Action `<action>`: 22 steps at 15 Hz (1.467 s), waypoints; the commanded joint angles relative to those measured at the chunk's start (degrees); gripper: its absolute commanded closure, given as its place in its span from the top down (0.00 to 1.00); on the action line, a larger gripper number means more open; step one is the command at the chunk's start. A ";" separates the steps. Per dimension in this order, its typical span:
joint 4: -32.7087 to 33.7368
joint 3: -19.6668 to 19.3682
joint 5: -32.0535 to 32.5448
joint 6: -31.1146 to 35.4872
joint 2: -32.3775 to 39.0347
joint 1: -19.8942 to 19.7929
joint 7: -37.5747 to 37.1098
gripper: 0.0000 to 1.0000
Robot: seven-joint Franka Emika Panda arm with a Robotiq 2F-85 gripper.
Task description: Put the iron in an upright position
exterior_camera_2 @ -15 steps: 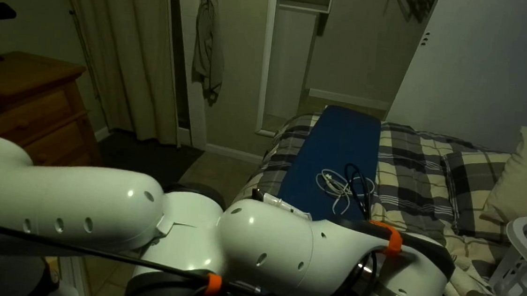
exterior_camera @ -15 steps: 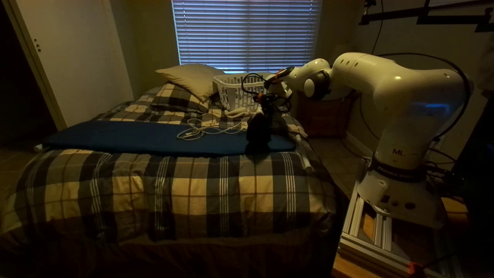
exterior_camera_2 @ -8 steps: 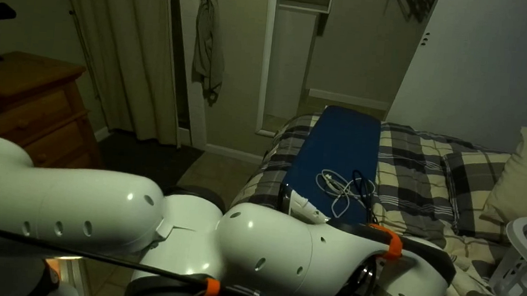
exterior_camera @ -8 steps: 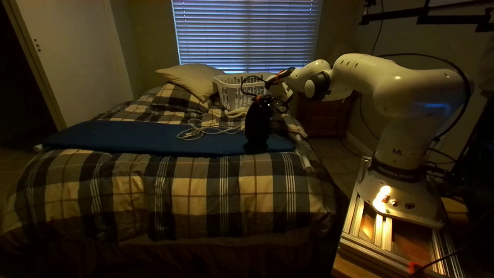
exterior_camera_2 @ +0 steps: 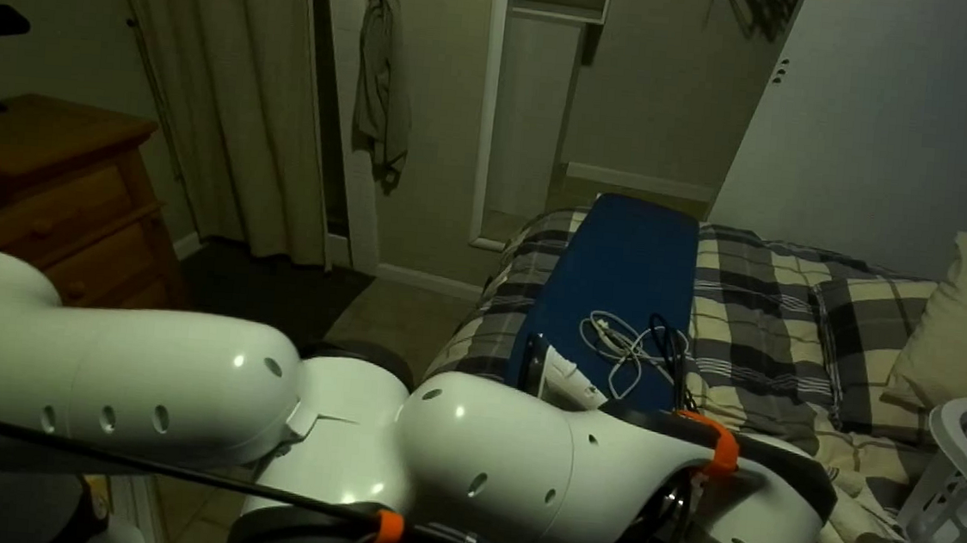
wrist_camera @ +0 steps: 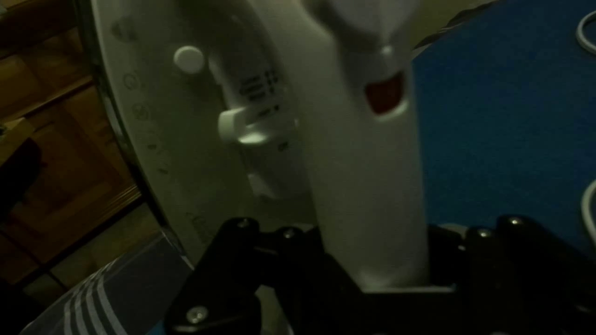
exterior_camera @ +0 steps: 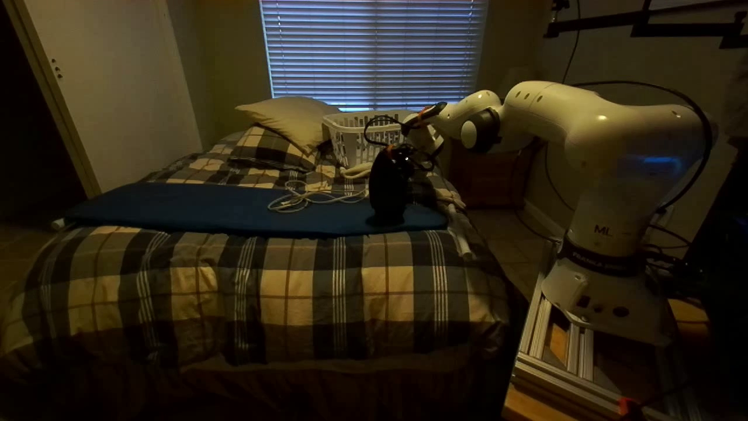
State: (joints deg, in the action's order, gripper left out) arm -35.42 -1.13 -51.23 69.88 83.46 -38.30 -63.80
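The iron [exterior_camera: 387, 187] stands tall at the right end of the blue ironing board [exterior_camera: 175, 206], its dark soleplate facing that exterior view. It looks close to upright with a slight lean. Its base is at or just above the board; I cannot tell which. Another exterior view shows part of the pale iron [exterior_camera_2: 570, 380] behind the arm. In the wrist view the iron's pale body [wrist_camera: 186, 153] and handle fill the middle. My gripper [wrist_camera: 378, 249] has a finger on each side of the handle and is shut on it. The fingertips are dark and partly hidden.
The iron's pale cord [exterior_camera: 292, 199] lies coiled on the board, also seen in an exterior view [exterior_camera_2: 620, 344]. A white laundry basket [exterior_camera: 350, 143] stands behind the gripper. Pillows [exterior_camera: 286, 120] lie at the bed's far end. The board's white leg [exterior_camera: 460, 237] sticks out at the bed's edge.
The iron has tipped up from a lower, more tilted pose to a taller, nearly upright one, held in my gripper. It has shifted slightly over the board. The arm has barely moved.
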 commanded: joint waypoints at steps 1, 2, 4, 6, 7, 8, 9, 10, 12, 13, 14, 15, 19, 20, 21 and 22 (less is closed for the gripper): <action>2.57 -0.32 2.55 1.75 2.24 -0.27 0.21 0.20; 2.56 -0.48 2.87 1.63 2.18 -0.27 0.15 0.27; 2.79 -0.57 3.28 2.71 2.22 -0.47 0.37 0.40; 2.82 -0.55 3.82 3.49 2.22 -0.68 0.22 0.53; 2.88 -0.53 4.10 3.96 2.23 -0.74 0.19 0.61; 3.01 -0.55 4.58 4.48 2.14 -0.64 0.21 0.67; 3.19 -0.53 5.11 4.84 2.02 -0.59 0.33 0.75; 3.45 -0.54 5.82 5.21 1.90 -0.53 0.39 0.81; 4.15 -0.62 8.35 4.84 1.38 -0.29 0.81 0.96; 4.86 -0.59 9.77 4.96 1.34 -0.16 1.69 0.99; 5.49 -0.43 11.25 4.67 1.27 -0.09 2.36 1.00; 6.19 -0.17 12.51 4.53 1.32 -0.03 3.16 1.00; 10.03 0.31 18.19 4.89 1.73 0.71 8.19 1.00; 11.11 0.40 20.02 4.73 1.61 0.94 10.67 1.00; 11.97 0.74 21.59 4.50 1.33 1.02 12.56 1.00; 12.84 0.90 23.42 4.00 1.01 1.17 14.59 1.00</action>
State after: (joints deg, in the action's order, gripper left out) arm -27.74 -1.15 -32.79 74.99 83.48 -37.46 -54.05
